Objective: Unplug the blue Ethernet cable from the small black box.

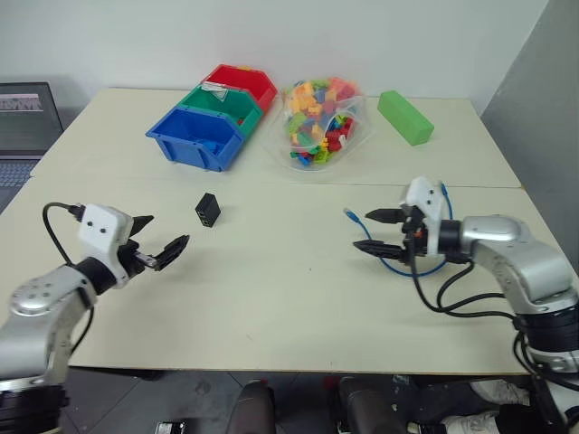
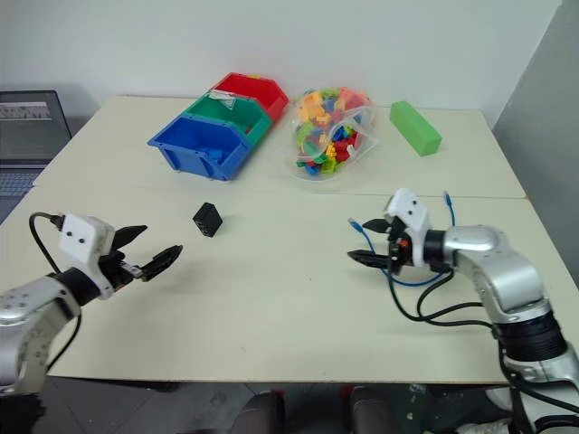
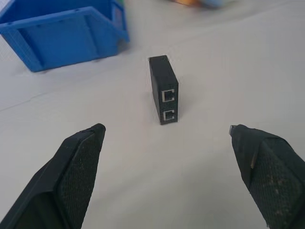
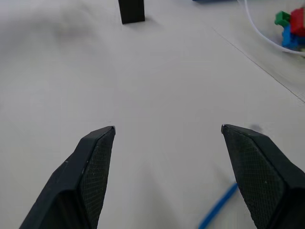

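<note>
The small black box [image 1: 207,210] stands on the table left of centre, and both of its ports [image 3: 168,105] are empty in the left wrist view. My left gripper [image 1: 163,235] hovers open a short way to its near left, pointing at it with nothing between the fingers. The blue Ethernet cable [image 1: 391,266] lies loose on the table at the right, with one clear plug [image 1: 348,214] pointing toward the centre. My right gripper [image 1: 364,230] is open just above that cable, holding nothing. A short piece of the cable [image 4: 218,206] shows beside one finger in the right wrist view.
Blue [image 1: 194,137], green [image 1: 222,104] and red [image 1: 244,81] bins stand in a row at the back. Beside them are a clear bag of coloured bricks [image 1: 318,122] and a green block [image 1: 404,117]. A laptop [image 1: 27,117] sits off the table's far left.
</note>
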You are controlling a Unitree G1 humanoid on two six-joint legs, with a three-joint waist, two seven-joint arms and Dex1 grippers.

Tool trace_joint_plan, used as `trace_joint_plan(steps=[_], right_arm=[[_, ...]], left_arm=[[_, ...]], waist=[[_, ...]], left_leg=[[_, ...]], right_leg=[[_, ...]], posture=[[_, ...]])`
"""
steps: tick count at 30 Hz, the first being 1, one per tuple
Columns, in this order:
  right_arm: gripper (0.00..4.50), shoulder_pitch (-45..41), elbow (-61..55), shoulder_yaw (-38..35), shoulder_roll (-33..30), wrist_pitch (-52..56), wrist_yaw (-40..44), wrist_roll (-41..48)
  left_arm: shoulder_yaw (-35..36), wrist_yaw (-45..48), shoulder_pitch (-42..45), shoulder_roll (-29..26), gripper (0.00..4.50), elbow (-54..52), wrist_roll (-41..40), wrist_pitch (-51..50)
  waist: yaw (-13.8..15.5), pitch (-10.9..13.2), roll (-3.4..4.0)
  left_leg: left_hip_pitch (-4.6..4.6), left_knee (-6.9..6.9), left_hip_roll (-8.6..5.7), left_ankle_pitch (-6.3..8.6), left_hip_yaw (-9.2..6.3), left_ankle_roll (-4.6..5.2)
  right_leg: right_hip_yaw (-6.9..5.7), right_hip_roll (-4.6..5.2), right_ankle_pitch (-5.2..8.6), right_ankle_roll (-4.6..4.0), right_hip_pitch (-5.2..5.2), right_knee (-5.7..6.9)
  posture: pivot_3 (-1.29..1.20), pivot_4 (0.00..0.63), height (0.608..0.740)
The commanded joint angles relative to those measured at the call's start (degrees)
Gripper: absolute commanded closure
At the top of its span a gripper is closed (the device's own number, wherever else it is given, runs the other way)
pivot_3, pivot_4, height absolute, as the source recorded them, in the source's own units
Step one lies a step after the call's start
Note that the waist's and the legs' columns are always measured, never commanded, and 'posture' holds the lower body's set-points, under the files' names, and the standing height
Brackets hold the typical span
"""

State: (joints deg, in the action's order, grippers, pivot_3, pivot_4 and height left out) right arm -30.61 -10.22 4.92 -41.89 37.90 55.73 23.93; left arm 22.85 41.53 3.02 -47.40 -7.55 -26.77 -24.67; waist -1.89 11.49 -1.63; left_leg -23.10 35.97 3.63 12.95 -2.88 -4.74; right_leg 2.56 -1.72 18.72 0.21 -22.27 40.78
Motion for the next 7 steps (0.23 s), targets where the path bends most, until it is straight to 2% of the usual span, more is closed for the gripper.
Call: trace_joint_plan(steps=[1,7], right_arm=[[0.74,-1.32,0.89,-2.18,-1.67,-2.04,3.99,1.48],[0.74,-3.43,3.67,-2.94,-2.03,-2.27,5.52,1.60]], left_arm=[[2.31,5.09,-0.05,-3.31,0.05,-2.14,-3.58,-3.00],[2.75,8.58,1.44,-4.54,0.05,-1.45,-5.44,-4.57]], waist=[[-0.02,0.00,0.00],[-0.06,0.01,0.01]], left_leg=[[0.01,0.00,0.01,0.00,0.00,0.00],[0.01,0.00,0.01,0.00,0.04,0.00]], right_leg=[[0.01,0.00,0.00,0.00,0.00,0.00],[0.03,-0.01,0.00,0.00,-0.01,0.01]], posture=[[0.00,0.150,0.740],[0.00,0.150,0.740]])
